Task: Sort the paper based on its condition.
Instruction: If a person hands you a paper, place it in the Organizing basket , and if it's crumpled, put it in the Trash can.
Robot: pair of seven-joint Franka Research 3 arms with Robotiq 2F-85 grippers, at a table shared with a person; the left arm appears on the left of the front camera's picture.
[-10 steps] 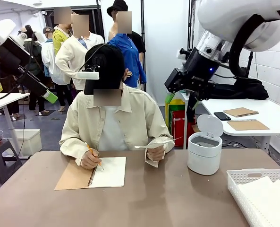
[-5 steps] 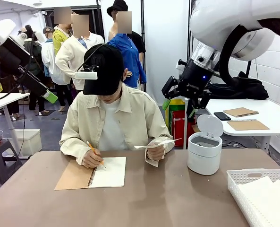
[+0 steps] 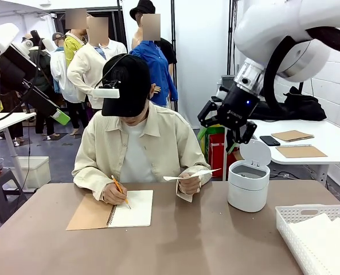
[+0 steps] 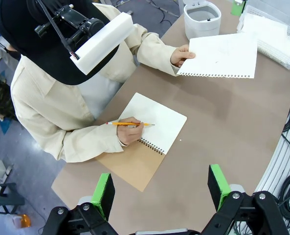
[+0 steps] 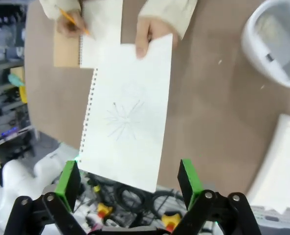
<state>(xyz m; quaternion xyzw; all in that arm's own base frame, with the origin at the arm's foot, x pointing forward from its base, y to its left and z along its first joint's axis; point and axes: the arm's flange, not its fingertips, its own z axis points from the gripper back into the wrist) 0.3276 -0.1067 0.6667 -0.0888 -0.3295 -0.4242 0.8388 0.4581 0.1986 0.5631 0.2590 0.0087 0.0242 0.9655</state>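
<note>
Holding a loose sheet of paper (image 3: 191, 173) out flat above the table (image 3: 187, 246), the person's left hand (image 3: 188, 184) pinches one edge, while the person's right hand (image 3: 109, 195) draws with a pencil (image 3: 119, 187) in the spiral notebook (image 3: 133, 208). The right gripper (image 5: 130, 177) hangs high, looking down at the faintly sketched sheet, jaws spread wide and empty. The left gripper (image 4: 160, 175) hovers over the table, likewise wide open and empty. A stack of sheets (image 3: 324, 240) lies in the white basket (image 3: 299, 216).

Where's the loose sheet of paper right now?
In the front view, the sheet is held up in the person's hand, right of middle, between the notebook and the white bin.
</note>
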